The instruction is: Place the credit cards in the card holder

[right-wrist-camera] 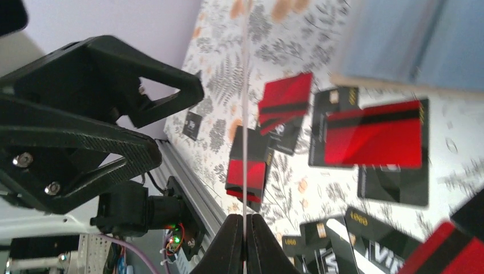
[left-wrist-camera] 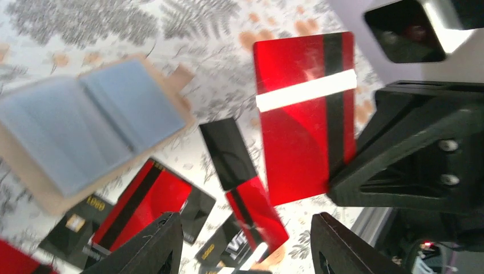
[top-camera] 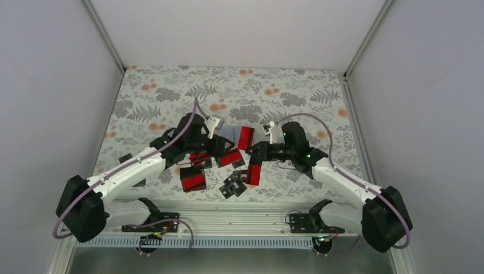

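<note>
Pinching one red card (left-wrist-camera: 305, 120) just to the right of the open card holder (left-wrist-camera: 85, 125), right gripper (right-wrist-camera: 245, 220) jaws closing tight on the card's edge. Showing the other credit cards (top-camera: 234, 184) scattered on the floral table (top-camera: 297, 91) nearer the arm bases than the holder. Hovering the left gripper (left-wrist-camera: 245, 228) over those, jaws standing apart, gripping nothing.

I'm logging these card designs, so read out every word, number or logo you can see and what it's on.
"LOGO": gold, on a black card, right wrist view.
"LOGO": gold, on a second card left of it.
"VI": white, rest unclear, on a third card below it.
Gold print on a dark card, left wrist view: "LOGO".
Top view: all too small.
</note>
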Robot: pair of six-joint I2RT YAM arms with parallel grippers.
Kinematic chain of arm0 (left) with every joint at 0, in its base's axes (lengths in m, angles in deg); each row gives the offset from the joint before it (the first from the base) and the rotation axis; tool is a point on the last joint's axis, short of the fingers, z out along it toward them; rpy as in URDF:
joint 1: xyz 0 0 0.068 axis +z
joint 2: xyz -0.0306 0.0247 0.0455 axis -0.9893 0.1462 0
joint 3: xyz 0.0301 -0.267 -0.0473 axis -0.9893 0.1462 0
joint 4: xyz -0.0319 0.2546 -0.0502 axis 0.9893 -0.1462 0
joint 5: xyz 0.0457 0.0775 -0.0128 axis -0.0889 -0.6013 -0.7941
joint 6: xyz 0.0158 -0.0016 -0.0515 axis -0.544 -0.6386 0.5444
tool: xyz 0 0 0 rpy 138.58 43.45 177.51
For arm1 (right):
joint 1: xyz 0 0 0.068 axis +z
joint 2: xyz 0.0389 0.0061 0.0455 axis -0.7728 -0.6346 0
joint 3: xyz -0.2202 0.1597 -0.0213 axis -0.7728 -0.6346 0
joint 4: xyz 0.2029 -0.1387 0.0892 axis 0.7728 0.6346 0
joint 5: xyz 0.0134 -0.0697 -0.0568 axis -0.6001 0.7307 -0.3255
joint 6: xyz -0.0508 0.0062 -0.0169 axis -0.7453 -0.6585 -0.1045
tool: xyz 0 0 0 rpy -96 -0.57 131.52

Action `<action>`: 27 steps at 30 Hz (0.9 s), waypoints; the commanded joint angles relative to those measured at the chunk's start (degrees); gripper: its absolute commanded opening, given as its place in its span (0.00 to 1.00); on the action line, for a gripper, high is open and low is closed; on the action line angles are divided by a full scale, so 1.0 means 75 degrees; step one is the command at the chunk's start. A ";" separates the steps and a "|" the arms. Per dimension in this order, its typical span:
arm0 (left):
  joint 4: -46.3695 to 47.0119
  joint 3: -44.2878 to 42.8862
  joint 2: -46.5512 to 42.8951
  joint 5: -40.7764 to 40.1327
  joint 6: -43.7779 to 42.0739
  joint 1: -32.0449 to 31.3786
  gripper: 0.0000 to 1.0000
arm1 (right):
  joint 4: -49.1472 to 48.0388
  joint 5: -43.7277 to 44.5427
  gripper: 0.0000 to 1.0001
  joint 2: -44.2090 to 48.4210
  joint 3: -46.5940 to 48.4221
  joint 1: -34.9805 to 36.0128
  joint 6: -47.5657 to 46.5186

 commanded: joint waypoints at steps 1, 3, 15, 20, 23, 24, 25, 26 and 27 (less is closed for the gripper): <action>0.1091 -0.0303 0.0090 0.2088 -0.0610 0.0728 0.56 | -0.0839 -0.1860 0.04 -0.0589 0.0507 -0.0579 -0.1485; 0.1503 -0.0309 0.0185 0.2710 -0.0596 0.1152 0.54 | -0.1159 -0.2542 0.04 -0.0875 0.0635 -0.0860 -0.1638; 0.3660 -0.0118 0.0680 0.4879 -0.0220 0.2474 0.47 | -0.0906 -0.4680 0.04 -0.2330 0.1899 -0.1469 -0.2535; 0.4420 0.0025 0.0749 0.5312 0.0196 0.2548 0.46 | -0.1061 -0.4880 0.04 -0.2316 0.1941 -0.1471 -0.2500; 0.4507 0.0019 0.0852 0.5384 0.0283 0.2551 0.45 | -0.1118 -0.4989 0.04 -0.2218 0.1977 -0.1469 -0.2491; 0.4568 0.0035 0.0880 0.5435 0.0342 0.2548 0.44 | -0.1137 -0.5019 0.04 -0.2188 0.1987 -0.1469 -0.2490; 0.4687 0.0070 0.0918 0.5492 0.0418 0.2548 0.44 | -0.1142 -0.5035 0.04 -0.2159 0.1997 -0.1469 -0.2499; 0.4810 0.0121 0.0957 0.5539 0.0511 0.2548 0.43 | -0.1159 -0.5036 0.04 -0.2145 0.2002 -0.1469 -0.2494; 0.4958 0.0162 0.0976 0.5595 0.0589 0.2542 0.42 | -0.1183 -0.5036 0.04 -0.2130 0.2000 -0.1465 -0.2490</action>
